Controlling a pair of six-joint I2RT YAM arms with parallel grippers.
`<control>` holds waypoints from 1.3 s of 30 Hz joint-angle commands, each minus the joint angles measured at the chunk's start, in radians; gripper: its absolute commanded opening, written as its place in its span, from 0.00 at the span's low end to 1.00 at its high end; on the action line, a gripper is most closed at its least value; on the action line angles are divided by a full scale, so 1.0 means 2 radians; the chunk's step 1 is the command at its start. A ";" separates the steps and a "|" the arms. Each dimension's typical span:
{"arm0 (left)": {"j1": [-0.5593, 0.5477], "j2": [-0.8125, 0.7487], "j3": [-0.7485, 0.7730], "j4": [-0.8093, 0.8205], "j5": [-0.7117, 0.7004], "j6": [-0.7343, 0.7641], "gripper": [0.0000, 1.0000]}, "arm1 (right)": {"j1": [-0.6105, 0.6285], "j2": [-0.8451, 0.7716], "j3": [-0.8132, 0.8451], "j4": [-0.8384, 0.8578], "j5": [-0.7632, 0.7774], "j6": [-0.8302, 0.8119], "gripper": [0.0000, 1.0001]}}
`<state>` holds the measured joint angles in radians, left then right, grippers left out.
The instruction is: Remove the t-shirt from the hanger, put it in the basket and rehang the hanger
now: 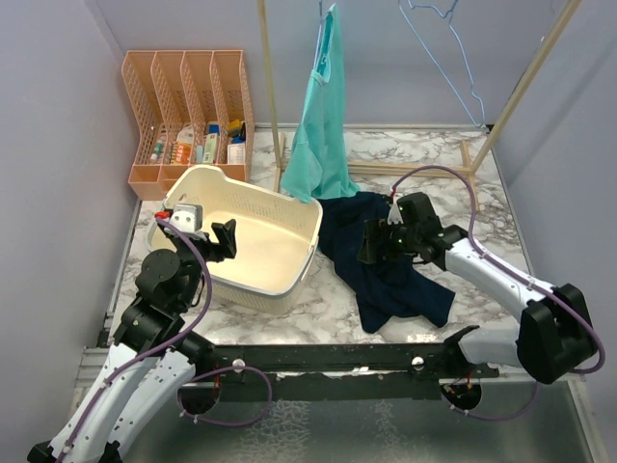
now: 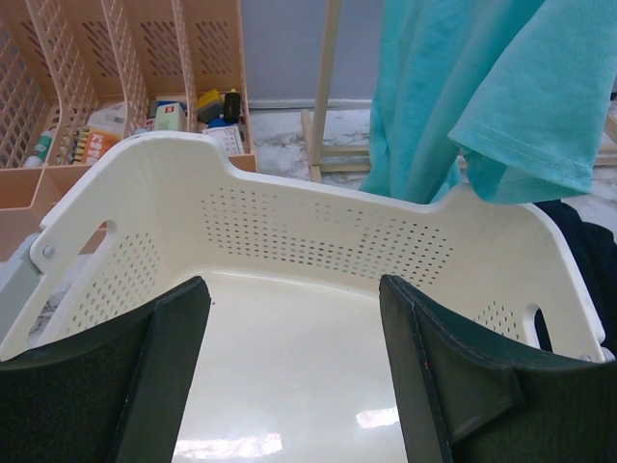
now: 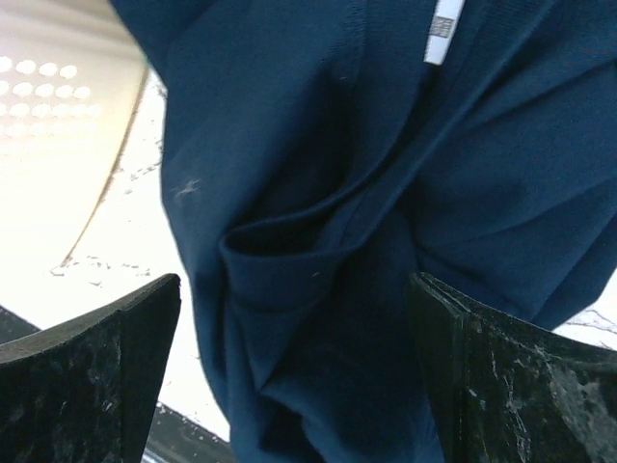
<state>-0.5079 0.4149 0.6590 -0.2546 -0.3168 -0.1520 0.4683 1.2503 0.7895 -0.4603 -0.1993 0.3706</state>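
As it lies crumpled, navy t-shirt [image 1: 390, 289], white label [image 3: 442, 29], perhaps inside-out.

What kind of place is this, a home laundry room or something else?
Probably a robotics test cell staged as a laundry corner: left arm and right arm mounted at a marble-look table, a wooden clothes rack with a teal t-shirt, a cream laundry basket.
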 commanded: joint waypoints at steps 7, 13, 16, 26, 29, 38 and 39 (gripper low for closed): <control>0.000 -0.001 -0.004 0.009 -0.010 -0.006 0.73 | 0.039 0.082 0.004 0.041 0.068 0.012 1.00; 0.000 -0.004 -0.004 0.007 -0.011 -0.006 0.73 | 0.044 0.091 0.007 0.041 0.053 0.015 0.66; 0.000 -0.006 -0.004 0.007 -0.014 -0.007 0.73 | 0.044 0.069 0.017 0.037 0.038 0.011 0.24; 0.000 -0.014 -0.003 0.002 -0.039 -0.011 0.73 | 0.080 -0.036 0.191 -0.018 -0.059 -0.023 0.01; 0.000 -0.022 -0.003 0.001 -0.050 -0.012 0.73 | 0.112 -0.026 0.288 -0.045 -0.063 -0.035 0.01; 0.001 -0.061 -0.008 -0.002 -0.106 -0.016 0.73 | 0.126 0.070 0.555 -0.019 -0.158 -0.042 0.01; 0.001 -0.065 -0.009 -0.002 -0.110 -0.016 0.73 | 0.126 0.085 0.590 -0.014 -0.166 -0.037 0.01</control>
<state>-0.5079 0.3233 0.6556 -0.2638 -0.4564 -0.1738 0.7151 1.3289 1.7714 -0.5461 -0.3946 0.2947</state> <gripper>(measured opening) 0.729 0.042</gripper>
